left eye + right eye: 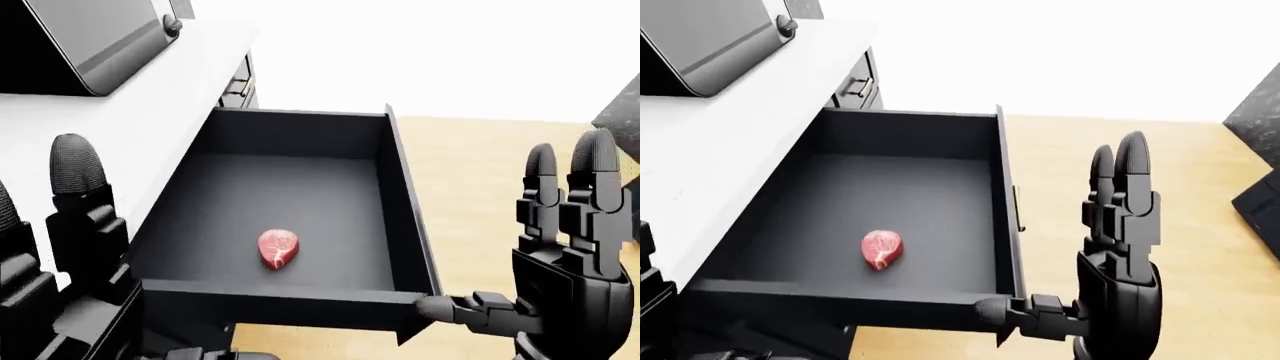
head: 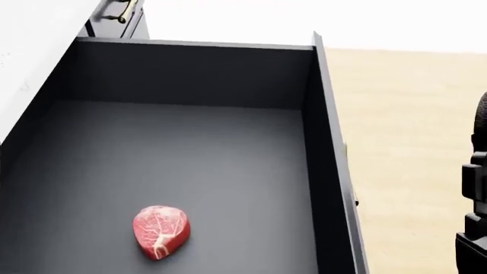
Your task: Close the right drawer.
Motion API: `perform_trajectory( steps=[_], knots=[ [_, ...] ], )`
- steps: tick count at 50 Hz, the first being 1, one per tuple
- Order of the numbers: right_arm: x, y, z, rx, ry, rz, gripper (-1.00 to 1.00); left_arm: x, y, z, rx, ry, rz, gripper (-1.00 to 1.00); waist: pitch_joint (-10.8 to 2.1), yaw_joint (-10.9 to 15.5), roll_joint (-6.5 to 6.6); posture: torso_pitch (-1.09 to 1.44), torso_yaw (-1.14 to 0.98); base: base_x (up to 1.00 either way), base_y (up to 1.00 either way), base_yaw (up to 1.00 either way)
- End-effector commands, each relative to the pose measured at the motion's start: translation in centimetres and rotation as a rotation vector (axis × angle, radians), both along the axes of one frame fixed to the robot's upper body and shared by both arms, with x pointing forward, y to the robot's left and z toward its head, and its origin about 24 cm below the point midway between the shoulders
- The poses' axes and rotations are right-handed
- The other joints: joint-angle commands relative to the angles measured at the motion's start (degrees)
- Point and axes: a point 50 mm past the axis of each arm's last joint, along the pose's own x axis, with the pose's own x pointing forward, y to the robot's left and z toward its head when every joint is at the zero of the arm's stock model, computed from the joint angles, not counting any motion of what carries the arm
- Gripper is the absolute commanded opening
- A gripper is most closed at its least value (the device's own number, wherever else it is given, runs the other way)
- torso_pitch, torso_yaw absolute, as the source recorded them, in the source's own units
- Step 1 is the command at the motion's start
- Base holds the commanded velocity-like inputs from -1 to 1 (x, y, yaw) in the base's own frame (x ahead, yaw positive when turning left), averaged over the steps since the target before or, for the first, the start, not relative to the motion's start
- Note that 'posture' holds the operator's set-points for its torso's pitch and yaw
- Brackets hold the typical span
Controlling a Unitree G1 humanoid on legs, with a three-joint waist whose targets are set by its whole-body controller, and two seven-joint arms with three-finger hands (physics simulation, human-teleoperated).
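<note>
The right drawer (image 1: 290, 135) stands pulled far out from the white counter, its dark box open to view. Its front panel (image 1: 1007, 202) with a small brass handle (image 1: 1019, 210) faces the right of the eye views. A red raw steak (image 2: 160, 230) lies on the drawer floor, near the bottom of the views. My right hand (image 1: 1060, 232) is open beside the front panel, fingers (image 1: 1125, 187) pointing up, thumb at the panel's lower corner. At the left-eye view's bottom left my left hand (image 1: 60, 247) is open, over the counter edge.
The white counter (image 1: 150, 105) runs along the left with a dark appliance (image 1: 90, 37) on it. Another drawer's brass handle (image 1: 238, 84) shows above the open one. Wooden floor (image 1: 480, 172) lies to the right, with a dark object (image 1: 1255, 150) at the right edge.
</note>
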Motion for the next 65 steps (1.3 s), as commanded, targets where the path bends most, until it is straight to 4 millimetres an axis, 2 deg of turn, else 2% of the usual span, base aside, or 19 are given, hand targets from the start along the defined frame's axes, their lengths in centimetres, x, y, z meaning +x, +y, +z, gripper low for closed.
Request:
perform_trajectory(
  steps=[1,7,23,26,28,31,32,34,46,48,49,50,51,52,55,57,61,65],
  knots=[
    [-0.8,0.3,1.3,-0.014,-0.092,0.008,1.0,-0.8,-0.2,1.1,0.017,-0.061,-0.006,1.0,-1.05,0.04,-0.08,0.0,0.0,0.0,0.0,0.0],
    [-0.8,0.2,1.4,-0.01,-0.093,0.01,1.0,-0.9,-0.2,1.5,0.014,-0.061,-0.004,1.0,-1.6,0.05,0.65,0.0,0.0,0.0,0.0,0.0],
    [-1.4,-0.1,1.9,-0.001,-0.114,0.001,1.0,-0.8,-0.3,2.3,0.011,-0.063,-0.005,1.0,-0.81,0.24,0.25,0.0,0.0,0.0,0.0,0.0],
    [-1.6,-0.6,2.2,0.014,-0.123,-0.02,1.0,-0.8,-0.3,2.3,0.012,-0.063,-0.005,1.0,-0.8,0.33,0.22,0.0,0.0,0.0,0.0,0.0],
    [-1.8,-1.0,2.4,0.012,-0.134,-0.048,1.0,-0.7,-0.1,1.1,0.013,-0.062,-0.005,1.0,-0.7,0.46,0.14,0.0,0.0,0.0,0.0,0.0],
    [-1.8,-1.3,2.4,0.011,-0.14,-0.072,1.0,-0.8,0.0,1.1,0.014,-0.062,-0.005,1.0,-0.68,0.52,0.05,0.0,0.0,0.0,0.0,0.0],
    [-1.9,-1.4,2.4,0.012,-0.139,-0.08,1.0,-0.9,-0.2,1.9,0.013,-0.063,-0.005,1.0,-0.69,0.54,0.02,0.0,0.0,0.0,0.0,0.0],
    [-1.7,-1.7,2.5,0.015,-0.139,-0.095,1.0,-0.9,-0.3,2.0,0.014,-0.063,-0.004,1.0,-0.78,0.5,-0.07,0.0,0.0,0.0,0.0,0.0],
    [-0.7,-3.2,2.4,0.008,-0.138,-0.223,1.0,-0.8,-0.1,1.1,0.015,-0.064,-0.002,1.0,-1.17,0.2,-0.01,0.0,0.0,0.0,0.0,0.0],
    [-0.7,-3.8,2.4,0.013,-0.135,-0.249,1.0,-0.9,-0.2,1.7,0.014,-0.064,-0.002,1.0,-1.29,0.1,0.03,0.0,0.0,0.0,0.0,0.0],
    [0.0,-5.0,3.0,0.019,-0.137,-0.249,1.0,-0.9,-0.2,1.8,0.015,-0.063,-0.002,1.0,-1.32,0.09,0.06,0.0,0.0,0.0,0.0,0.0],
    [1.5,-8.1,4.6,0.023,-0.141,-0.244,1.0,-0.9,-0.2,1.8,0.015,-0.063,-0.002,1.0,-1.38,0.11,0.02,0.0,0.0,0.0,0.0,0.0],
    [1.7,-8.9,6.6,0.022,-0.138,-0.249,1.0,-0.9,-0.2,1.7,0.016,-0.064,0.0,1.0,-1.48,0.02,-0.19,0.0,0.0,0.0,0.0,0.0],
    [1.6,-9.1,7.2,0.025,-0.132,-0.257,1.0,-0.9,-0.2,1.7,0.015,-0.063,-0.001,1.0,-1.56,-0.17,-0.49,0.0,0.0,0.0,0.0,0.0],
    [2.6,-11.3,5.8,0.037,-0.1,-0.296,1.0,-1.1,-0.3,2.0,0.014,-0.063,0.0,1.0,-0.86,0.11,-0.46,0.0,0.0,0.0,0.0,0.0],
    [3.0,-12.3,5.2,0.021,-0.095,-0.312,1.0,0.1,-0.6,3.0,0.022,-0.072,0.0,1.0,-0.91,-0.14,-0.62,0.0,0.0,0.0,0.0,0.0],
    [3.3,-13.5,5.1,-0.005,-0.095,-0.35,1.0,1.0,0.0,4.0,0.011,-0.067,-0.001,1.0,-1.43,-0.44,-0.45,0.0,0.0,0.0,0.0,0.0],
    [3.4,-15.1,5.0,-0.014,-0.086,-0.402,1.0,1.0,0.6,4.5,0.007,-0.065,-0.001,1.0,-1.26,-0.61,0.56,0.0,0.0,0.0,0.0,0.0]
  ],
)
